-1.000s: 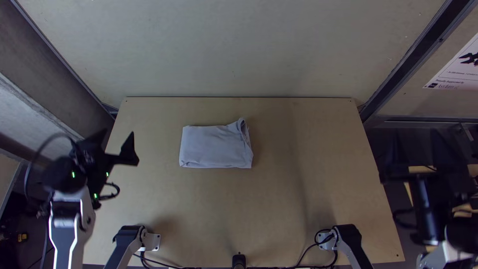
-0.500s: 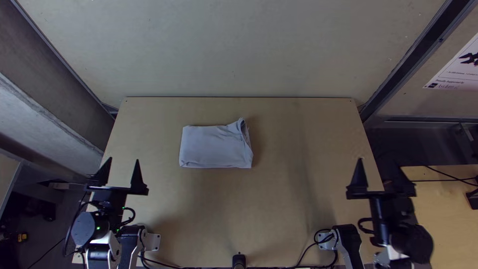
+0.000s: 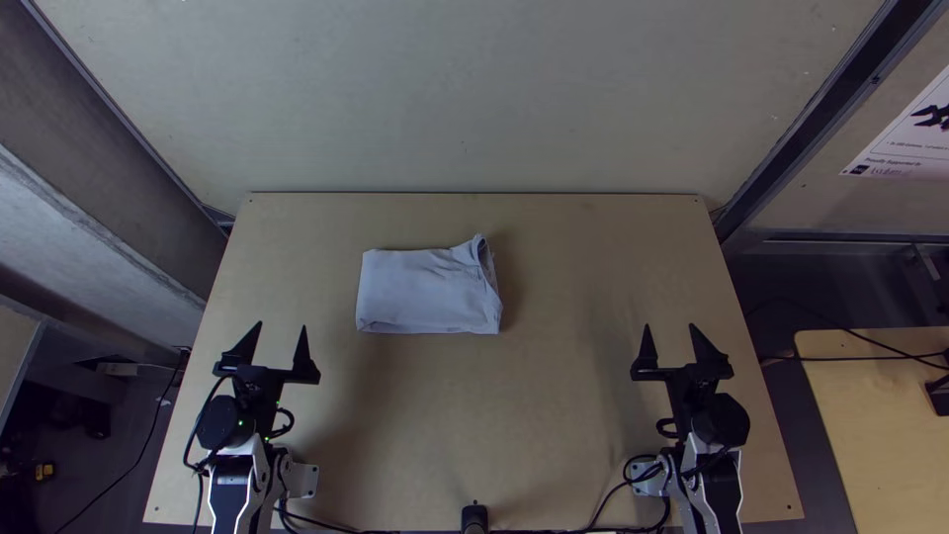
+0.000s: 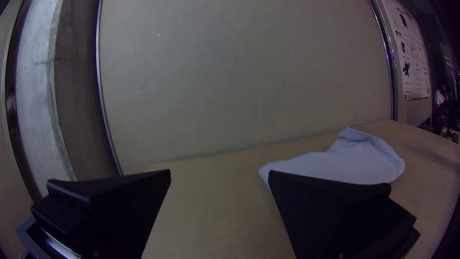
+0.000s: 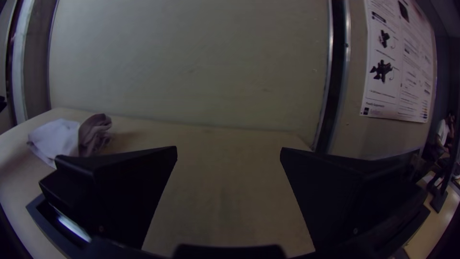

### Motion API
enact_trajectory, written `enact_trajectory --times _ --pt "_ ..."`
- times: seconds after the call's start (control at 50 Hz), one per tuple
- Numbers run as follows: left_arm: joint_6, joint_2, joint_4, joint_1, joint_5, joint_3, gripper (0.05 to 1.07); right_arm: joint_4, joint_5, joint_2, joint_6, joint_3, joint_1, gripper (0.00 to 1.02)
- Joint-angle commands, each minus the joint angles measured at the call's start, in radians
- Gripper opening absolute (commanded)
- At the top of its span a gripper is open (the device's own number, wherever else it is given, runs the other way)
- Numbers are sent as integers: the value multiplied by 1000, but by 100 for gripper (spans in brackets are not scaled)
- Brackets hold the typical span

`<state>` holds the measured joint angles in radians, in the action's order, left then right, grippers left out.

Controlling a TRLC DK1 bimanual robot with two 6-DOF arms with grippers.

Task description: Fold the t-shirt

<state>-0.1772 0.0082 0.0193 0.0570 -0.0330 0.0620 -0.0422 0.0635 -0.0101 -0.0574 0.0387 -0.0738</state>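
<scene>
Over the table's near side, both grippers' jaws [image 3: 277, 348] [image 3: 674, 348] stand wide apart, emptyOver the table [image 3: 445, 425], left gripper [image 3: 281, 346] and right gripper [image 3: 672, 346] hang with jaws wide apart

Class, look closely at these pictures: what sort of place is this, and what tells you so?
Probably a robotics lab or demonstration booth: two robot arms stand at a bare-topped wooden table, plain panels wall it in, and a printed poster hangs alongside.

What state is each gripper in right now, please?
Left gripper: open, holding nothing, at the table's near left.
Right gripper: open, holding nothing, at the table's near right.
</scene>
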Motion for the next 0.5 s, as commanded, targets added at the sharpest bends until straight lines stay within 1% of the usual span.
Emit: enact_trajectory --times 0.0,0.1,0.48 --pt "-2 -4 -2 4 5 -57 103 19 7 -1 10 -14 45 99" --pt "1 -8 -5 6 7 -57 103 24 4 13 10 -16 65 99" --pt "1 -8 -7 6 7 -57 103 24 1 13 10 -16 60 99"
